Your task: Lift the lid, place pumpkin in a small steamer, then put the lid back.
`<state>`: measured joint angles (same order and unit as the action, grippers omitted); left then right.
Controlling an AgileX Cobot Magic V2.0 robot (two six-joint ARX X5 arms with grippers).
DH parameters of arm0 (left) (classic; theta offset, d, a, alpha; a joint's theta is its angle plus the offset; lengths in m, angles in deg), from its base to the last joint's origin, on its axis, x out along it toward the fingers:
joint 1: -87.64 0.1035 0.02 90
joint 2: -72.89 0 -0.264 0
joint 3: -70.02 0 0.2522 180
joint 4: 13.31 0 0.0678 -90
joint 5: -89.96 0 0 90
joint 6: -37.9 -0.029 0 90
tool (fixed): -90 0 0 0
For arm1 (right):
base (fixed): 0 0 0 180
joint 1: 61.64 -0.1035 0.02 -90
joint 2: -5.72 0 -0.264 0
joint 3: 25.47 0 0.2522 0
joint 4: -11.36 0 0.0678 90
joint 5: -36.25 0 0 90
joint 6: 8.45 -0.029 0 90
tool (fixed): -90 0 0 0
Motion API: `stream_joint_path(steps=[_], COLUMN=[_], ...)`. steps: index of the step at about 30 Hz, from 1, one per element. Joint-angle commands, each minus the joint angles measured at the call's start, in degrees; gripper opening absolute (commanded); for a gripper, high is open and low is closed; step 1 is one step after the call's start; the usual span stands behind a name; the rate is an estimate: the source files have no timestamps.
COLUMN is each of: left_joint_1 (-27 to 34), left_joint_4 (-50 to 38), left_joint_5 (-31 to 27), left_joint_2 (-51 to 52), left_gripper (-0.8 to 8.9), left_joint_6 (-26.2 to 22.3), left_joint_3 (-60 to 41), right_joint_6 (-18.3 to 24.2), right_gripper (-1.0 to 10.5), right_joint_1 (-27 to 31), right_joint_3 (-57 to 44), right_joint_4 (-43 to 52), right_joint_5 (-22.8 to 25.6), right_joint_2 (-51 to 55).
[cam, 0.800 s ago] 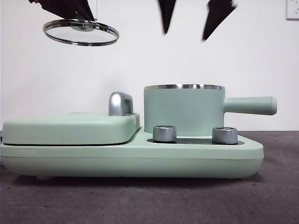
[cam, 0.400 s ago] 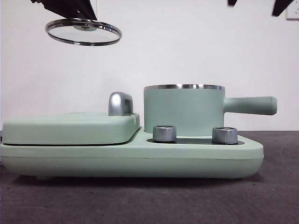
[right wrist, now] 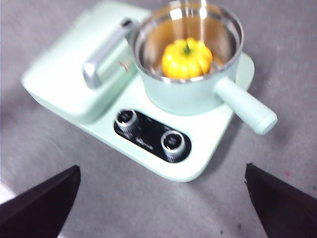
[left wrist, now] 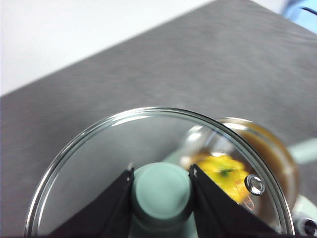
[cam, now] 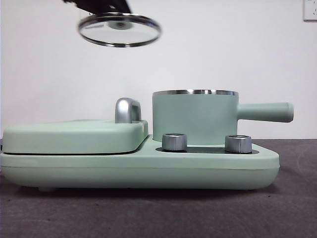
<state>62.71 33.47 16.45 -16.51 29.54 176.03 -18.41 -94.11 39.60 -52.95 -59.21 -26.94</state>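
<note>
Nearest, unmoved on the dark grey counter (cam: 287,213): long mint green base (cam: 138,171), small mint green cylindrical steamer (cam: 195,118). Above, shifted rightward toward it: round clear glass lid (cam: 119,29), knob clamped in left gripper (left wrist: 161,174) fingers. Inside, hidden frontally: glossy yellow ribbed pumpkin (right wrist: 187,58). Right gripper (right wrist: 158,208) fingers wide apart, gone from front view.

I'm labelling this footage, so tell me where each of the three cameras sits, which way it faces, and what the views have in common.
Front view: low at table height, looking level at the small steamer; the lid hangs high, held from above.
Left wrist view: on the left arm, looking down through the lid; the left gripper clamps its knob.
Right wrist view: high on the right arm, looking down at the steamer with the pumpkin inside; the right gripper is spread wide.
Shared: both wrist views show the pumpkin; all show the steamer.
</note>
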Motion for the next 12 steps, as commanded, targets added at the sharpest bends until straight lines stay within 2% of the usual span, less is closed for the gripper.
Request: stream_joint_path(steps=[1, 12], left_joint_1=[-2.9, -11.6], left_joint_4=[-2.3, -9.2], left_joint_5=[0.5, 0.5], left_joint_2=[-2.2, -8.4], left_gripper=[0.57, 0.57], left_joint_6=[-1.2, -1.9], left_joint_3=[1.9, 1.9], right_joint_6=[-2.1, -3.1], right_gripper=[5.2, 5.2], right_joint_1=[-0.4, -0.4], right_joint_3=[-1.4, -2.4], right_joint_4=[1.1, 0.7], right_joint_5=[-0.1, -0.6], right_joint_2=[4.6, 11.1])
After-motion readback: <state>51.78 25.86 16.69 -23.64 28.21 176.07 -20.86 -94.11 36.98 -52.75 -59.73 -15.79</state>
